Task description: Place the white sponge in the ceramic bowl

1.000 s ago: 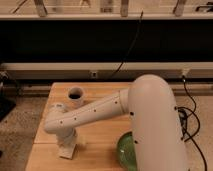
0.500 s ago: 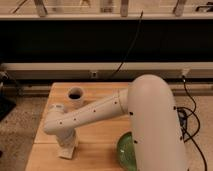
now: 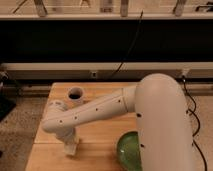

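Note:
My white arm reaches from the right across the wooden table (image 3: pixel 100 132) to its left side. The gripper (image 3: pixel 69 145) points down at the table near the front left. A small pale piece at its tip (image 3: pixel 71 149) may be the white sponge; I cannot tell whether it is held. The green ceramic bowl (image 3: pixel 126 149) sits at the front of the table right of the gripper, half hidden behind my arm's big white housing.
A small white cup with a dark inside (image 3: pixel 76 94) stands at the back left of the table. The white rounded shape just left of it is my wrist. A black cable (image 3: pixel 129 47) hangs on the dark wall behind.

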